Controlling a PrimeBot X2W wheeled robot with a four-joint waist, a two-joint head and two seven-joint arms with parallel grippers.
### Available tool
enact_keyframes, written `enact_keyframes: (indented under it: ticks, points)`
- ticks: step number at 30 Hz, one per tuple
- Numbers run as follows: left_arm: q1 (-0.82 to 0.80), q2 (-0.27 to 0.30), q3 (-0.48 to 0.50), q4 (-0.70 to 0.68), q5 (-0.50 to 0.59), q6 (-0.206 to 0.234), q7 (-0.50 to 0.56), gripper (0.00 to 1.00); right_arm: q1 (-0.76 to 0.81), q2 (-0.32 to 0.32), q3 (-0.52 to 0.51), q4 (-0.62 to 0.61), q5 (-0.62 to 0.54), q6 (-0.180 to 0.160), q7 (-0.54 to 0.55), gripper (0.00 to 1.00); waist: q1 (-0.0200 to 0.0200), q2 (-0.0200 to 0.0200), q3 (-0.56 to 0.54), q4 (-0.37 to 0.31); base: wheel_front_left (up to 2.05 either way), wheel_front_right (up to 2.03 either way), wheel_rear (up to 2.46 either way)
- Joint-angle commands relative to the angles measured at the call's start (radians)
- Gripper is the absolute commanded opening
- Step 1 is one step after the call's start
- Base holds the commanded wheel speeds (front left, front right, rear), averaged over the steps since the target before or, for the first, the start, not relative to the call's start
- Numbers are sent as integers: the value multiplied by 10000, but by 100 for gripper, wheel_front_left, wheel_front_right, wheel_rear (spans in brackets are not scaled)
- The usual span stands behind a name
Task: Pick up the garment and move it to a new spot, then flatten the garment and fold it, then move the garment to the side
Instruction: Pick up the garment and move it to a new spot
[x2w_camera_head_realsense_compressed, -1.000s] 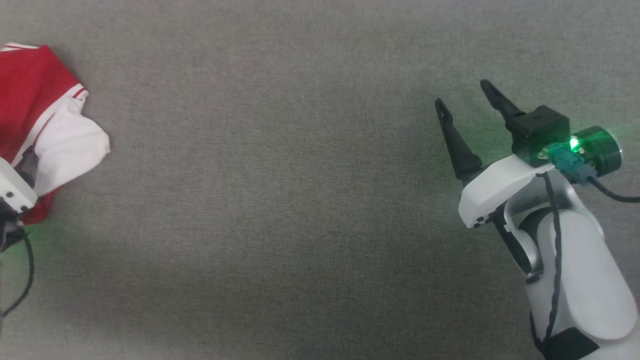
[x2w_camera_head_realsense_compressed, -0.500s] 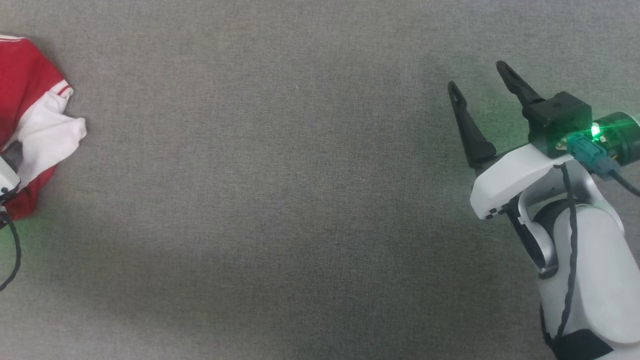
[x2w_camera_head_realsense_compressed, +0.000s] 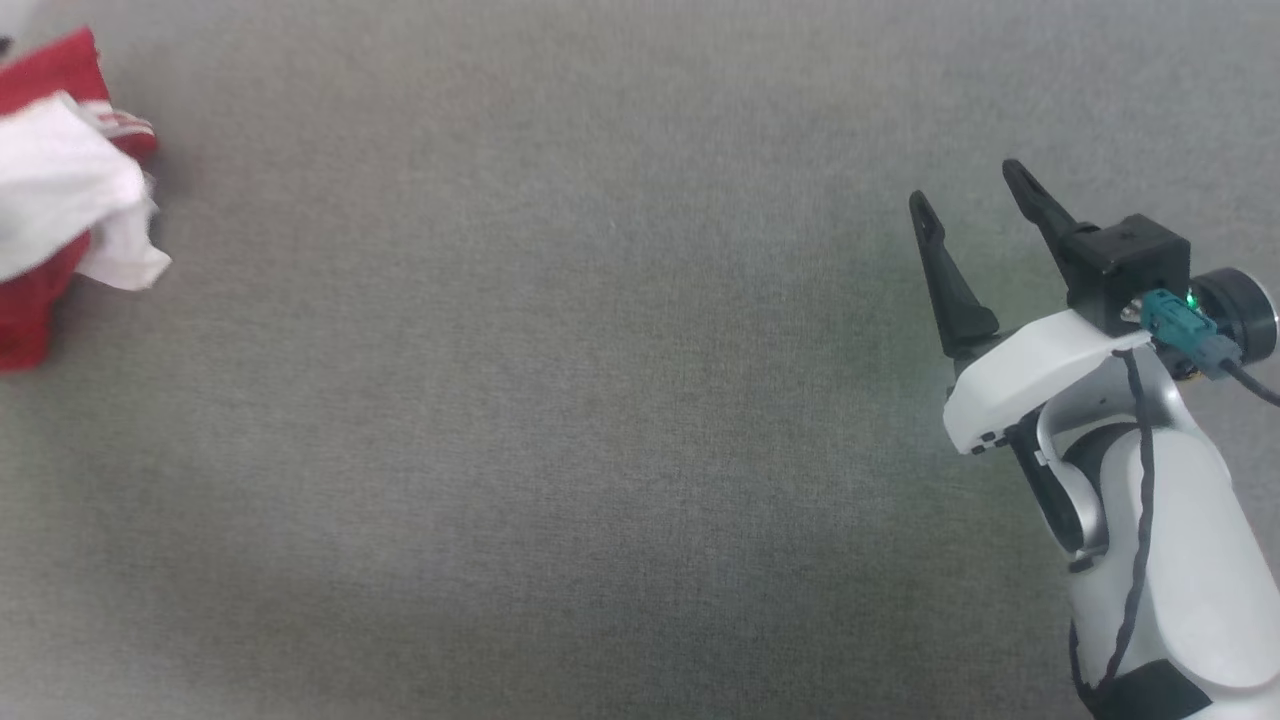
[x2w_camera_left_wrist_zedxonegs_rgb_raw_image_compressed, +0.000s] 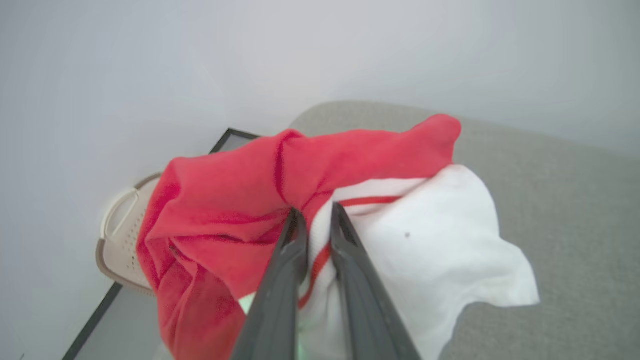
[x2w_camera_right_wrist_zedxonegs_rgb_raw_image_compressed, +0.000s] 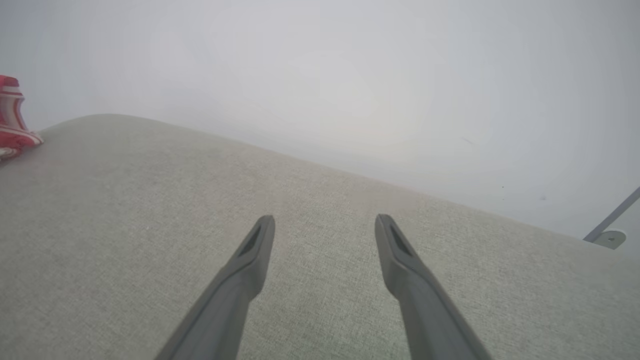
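Red and white cloth, the garment (x2w_camera_head_realsense_compressed: 55, 200), is bunched up at 10 o'clock on the grey bench (x2w_camera_head_realsense_compressed: 600, 400). The left end effector (x2w_camera_left_wrist_zedxonegs_rgb_raw_image_compressed: 316, 214) is pinched shut on it, right where red meets white. The right end effector (x2w_camera_head_realsense_compressed: 965, 181) hangs wide open at 3 o'clock, holding nothing. So the grab looks done. Moving, flattening, folding and putting it aside are all left to do.

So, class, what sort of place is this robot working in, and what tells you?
Probably an indoor laundry-folding test room: a wide grey cloth-covered table, a plain pale wall, a perforated beige basket, and a crumpled red-and-white garment.
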Motion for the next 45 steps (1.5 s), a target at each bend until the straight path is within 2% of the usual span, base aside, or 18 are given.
enact_keyframes:
  ticks: [1,7,18,23,25,34,38,45]
  points:
    - [-92,94,-27,-111,-5,-1,-78,0,70,45,-46,38,65,5,-99,100,-1,0,-385,84,0,0,0]
    - [-261,684,-606,-1221,-90,-1,-86,0,234,249,-89,532,198,5,-432,100,-1,0,-1271,159,0,0,0]
    - [-189,1736,-1110,-3805,-155,40,1083,0,408,432,-275,1090,429,5,-889,100,-1,0,-2402,-10,0,0,0]
    - [259,2079,-1081,-5377,-317,303,1852,0,430,479,-500,1147,442,5,-1023,100,-1,0,-2642,-276,0,0,0]
    - [591,2202,-1084,-6517,-403,537,2318,0,472,498,-680,1191,421,5,-1084,100,-1,0,-2737,-517,0,0,0]
    - [1532,2291,-1136,-10127,-798,1422,3772,0,330,549,-1366,1026,343,5,-1204,100,-1,0,-2558,-1572,0,0,0]
    - [1755,2273,-1235,-10976,-893,1633,4158,0,268,561,-1575,982,340,5,-1294,100,-1,0,-2396,-1994,0,0,0]
    - [1895,1894,-1791,-12200,-1068,1795,4858,0,268,573,-1991,939,351,5,-1479,100,-1,0,-1932,-2896,0,0,0]
